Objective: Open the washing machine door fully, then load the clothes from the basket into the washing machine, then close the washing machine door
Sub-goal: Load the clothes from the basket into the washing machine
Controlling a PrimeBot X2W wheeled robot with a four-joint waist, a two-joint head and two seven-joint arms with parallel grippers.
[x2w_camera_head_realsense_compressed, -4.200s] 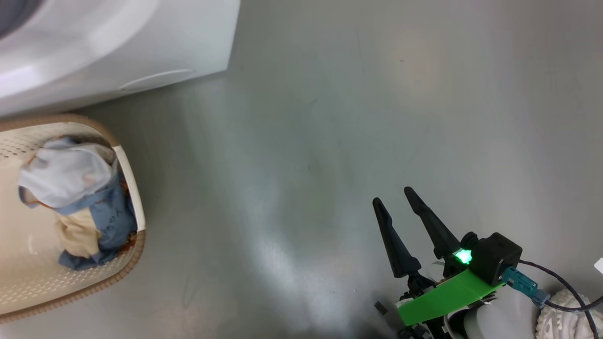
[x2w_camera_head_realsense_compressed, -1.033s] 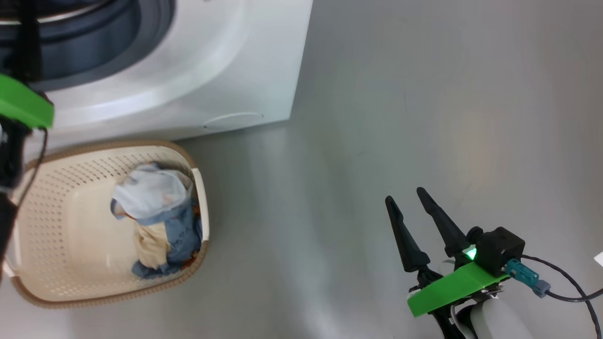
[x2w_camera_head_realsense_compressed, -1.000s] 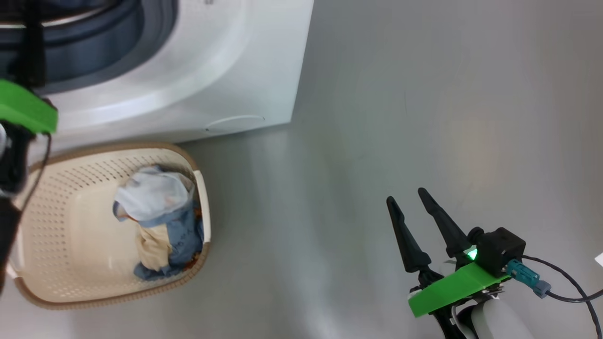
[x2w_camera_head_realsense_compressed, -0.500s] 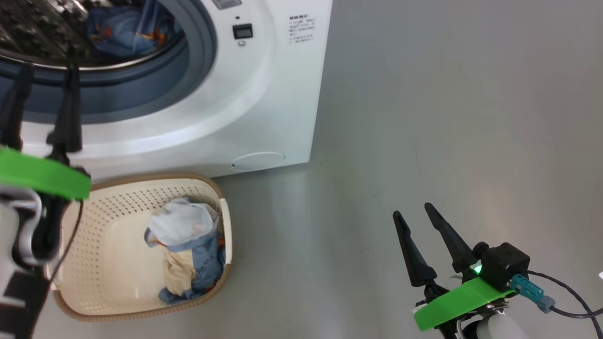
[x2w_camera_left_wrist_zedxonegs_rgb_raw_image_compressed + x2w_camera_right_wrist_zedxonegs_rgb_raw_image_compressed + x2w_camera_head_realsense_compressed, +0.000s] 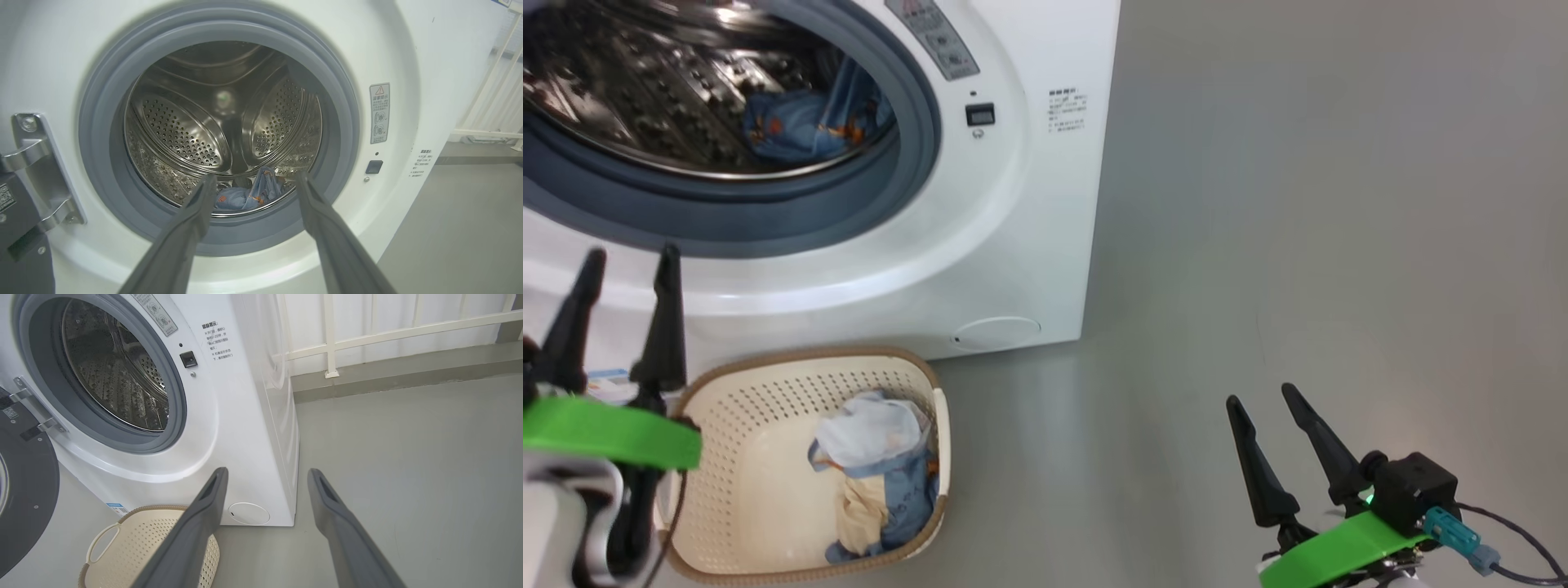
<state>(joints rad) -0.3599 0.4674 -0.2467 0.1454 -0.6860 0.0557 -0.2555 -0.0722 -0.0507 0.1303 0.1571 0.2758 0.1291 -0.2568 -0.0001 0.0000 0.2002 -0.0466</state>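
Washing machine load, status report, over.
Left gripper and right gripper open, empty. Washing machine door open; one blue garment in drum, clothes left in basket. Nothing in the way.

the washing machine [image 5: 1029, 204] stands at the upper left, white, with its round opening uncovered. a grey-blue gasket [image 5: 768, 220] goes around the opening. inside the steel drum [image 5: 645, 106] lies a blue garment [image 5: 800, 122] with orange prints. low on the front there is a round white flap [image 5: 996, 333]. the basket [image 5: 800, 356] stands on the grey floor [image 5: 1298, 204] just in front of the machine. the clothes [image 5: 874, 449] lie at its right side: a pale piece on top, blue and cream ones under it. the left tool [image 5: 632, 253] is at the lower left, its two fingers apart, nothing between them. the right tool [image 5: 1260, 394] is at the lower right above the floor, its fingers apart too.
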